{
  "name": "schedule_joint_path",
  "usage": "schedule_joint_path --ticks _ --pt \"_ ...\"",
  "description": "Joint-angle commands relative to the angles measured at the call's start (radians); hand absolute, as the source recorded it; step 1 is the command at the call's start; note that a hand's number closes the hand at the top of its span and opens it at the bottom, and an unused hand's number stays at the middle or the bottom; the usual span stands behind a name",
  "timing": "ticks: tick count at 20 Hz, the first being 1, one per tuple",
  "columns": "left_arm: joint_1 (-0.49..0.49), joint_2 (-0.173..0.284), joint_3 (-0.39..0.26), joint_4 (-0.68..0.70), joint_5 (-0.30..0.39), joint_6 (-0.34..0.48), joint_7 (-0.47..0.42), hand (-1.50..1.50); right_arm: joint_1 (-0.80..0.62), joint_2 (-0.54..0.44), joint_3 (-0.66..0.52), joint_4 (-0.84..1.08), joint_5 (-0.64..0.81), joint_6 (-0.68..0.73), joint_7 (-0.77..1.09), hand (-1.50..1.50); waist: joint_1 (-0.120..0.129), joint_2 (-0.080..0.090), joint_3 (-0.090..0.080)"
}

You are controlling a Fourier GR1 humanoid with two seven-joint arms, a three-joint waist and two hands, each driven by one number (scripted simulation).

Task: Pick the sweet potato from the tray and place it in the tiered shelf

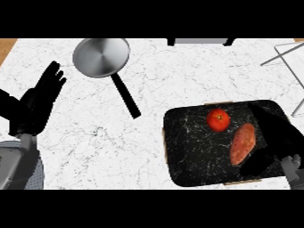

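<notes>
Down on the white marbled bench (180,80), a black speckled tray (194,151) sits at the right, and the sweet potato (242,143) lies on it, tilted lengthwise, toward the tray's right side. A red tomato (219,120) rests on the same tray just up and left of the sweet potato, close to it but apart.

The right hand (279,133) reaches over the tray's right part, beside the sweet potato. Its fingers (263,113) run straight toward the tray's far edge, while the thumb (256,165) sticks out near the sweet potato's lower end. They lie open rather than curled, and nothing is held; whether the thumb touches the sweet potato cannot be told.

The left hand (32,104) shows at the left over the bench, resting with fingers straight and spread, empty.

A steel frying pan (101,57) lies at the far side, its black handle pointing toward the tray. The wire-framed tiered shelf (299,75) stands at the far right edge.
</notes>
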Motion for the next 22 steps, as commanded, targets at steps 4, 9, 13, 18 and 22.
schedule_joint_path --ticks 4,9,13,18,22 --pt "-0.044 -0.021 0.022 0.003 -0.030 0.002 0.042 0.00 0.042 0.109 -0.001 0.062 0.103 0.018 0.046 -1.50 -0.003 0.000 0.000" --pt "0.037 -0.039 0.027 -0.049 -0.052 -0.002 0.029 0.00 0.024 0.170 -0.047 0.186 0.142 0.022 -0.012 -1.50 0.001 0.000 0.000" --pt "-0.004 -0.074 0.035 0.022 -0.072 -0.032 -0.002 0.00 0.005 0.234 -0.086 0.267 0.177 0.040 -0.092 -1.50 0.001 0.001 0.000" --pt "-0.008 -0.047 0.102 0.073 -0.060 -0.103 -0.055 0.00 0.074 0.252 -0.097 0.193 0.208 0.098 -0.070 1.50 -0.003 0.001 0.000" --pt "0.003 -0.081 0.065 0.021 -0.090 -0.055 -0.004 0.00 0.098 0.219 -0.039 0.316 0.333 0.011 -0.281 1.50 0.000 0.002 0.001"
